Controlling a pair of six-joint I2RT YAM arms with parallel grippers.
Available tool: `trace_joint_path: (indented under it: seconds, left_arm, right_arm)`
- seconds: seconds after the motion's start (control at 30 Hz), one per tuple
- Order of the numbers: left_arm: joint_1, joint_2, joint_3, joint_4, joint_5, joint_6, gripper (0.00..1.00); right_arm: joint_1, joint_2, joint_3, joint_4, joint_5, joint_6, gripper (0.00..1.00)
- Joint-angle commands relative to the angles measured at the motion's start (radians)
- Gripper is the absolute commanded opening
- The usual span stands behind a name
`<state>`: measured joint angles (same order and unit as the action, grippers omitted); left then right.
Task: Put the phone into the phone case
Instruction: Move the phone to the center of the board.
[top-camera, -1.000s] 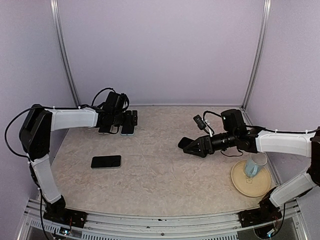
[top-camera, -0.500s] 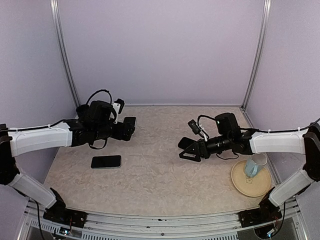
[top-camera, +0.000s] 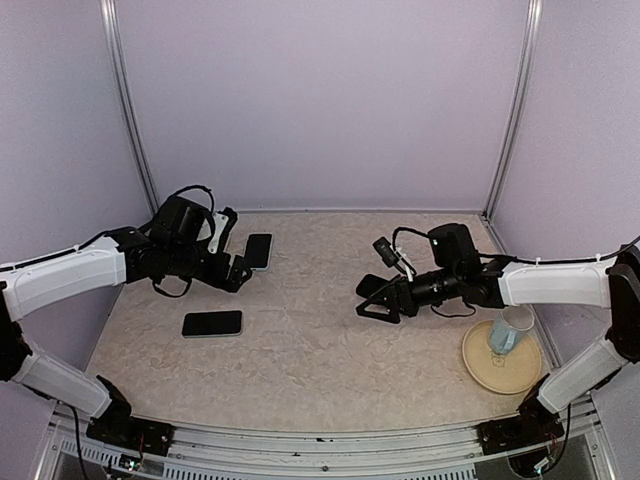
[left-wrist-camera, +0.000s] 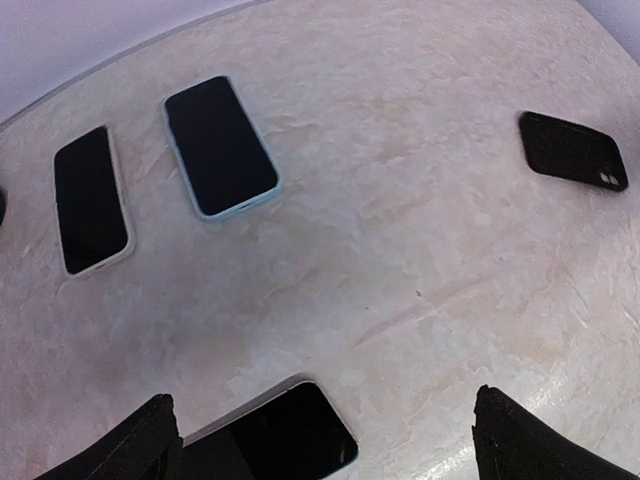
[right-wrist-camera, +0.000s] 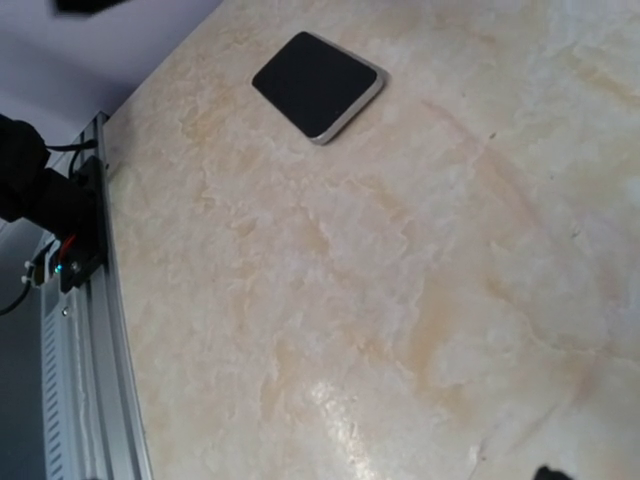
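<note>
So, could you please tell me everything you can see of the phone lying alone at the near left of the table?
The phone is a dark rectangle with rounded corners and a thin pale rim. Its black face looks glassy and unlit. It lies flat on the beige table, long side roughly parallel to the near edge, apart from the second device near the back wall. Nothing touches it; the open left end effector hangs beyond it.

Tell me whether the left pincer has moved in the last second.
Yes. The left pincer has drawn back left and toward the near edge, off the light-rimmed phone, nearer the black phone that lies unmoved.
</note>
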<state>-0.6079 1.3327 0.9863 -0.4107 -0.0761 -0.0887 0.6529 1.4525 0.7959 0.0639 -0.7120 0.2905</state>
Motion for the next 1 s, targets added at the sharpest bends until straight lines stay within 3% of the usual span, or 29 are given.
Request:
trace_joint_path:
  seconds: [0.0,0.27,0.43,0.97]
  left_arm:
    - [0.098,-0.052,-0.037,-0.063,-0.010,-0.226,0.99]
    - [0.117,-0.132,-0.177,-0.026,-0.076,-0.489,0.99]
    - [0.130,-0.133,-0.229,-0.034,-0.196,-0.596,0.99]
    - [0.179,0.028,-0.356,0.122,-0.255,-0.649,0.99]
  right_arm:
    - [0.011,-0.047,0.017,-0.018,0.006,-0.035,0.91]
    - [0.010,-0.070,0.008,-0.018,0.004,-0.034,0.91]
    - [0.013,-0.076,0.000,-0.014,0.007,-0.033,0.91]
    - [0.018,-0.053,-0.001,-0.016,0.012,-0.027,0.91]
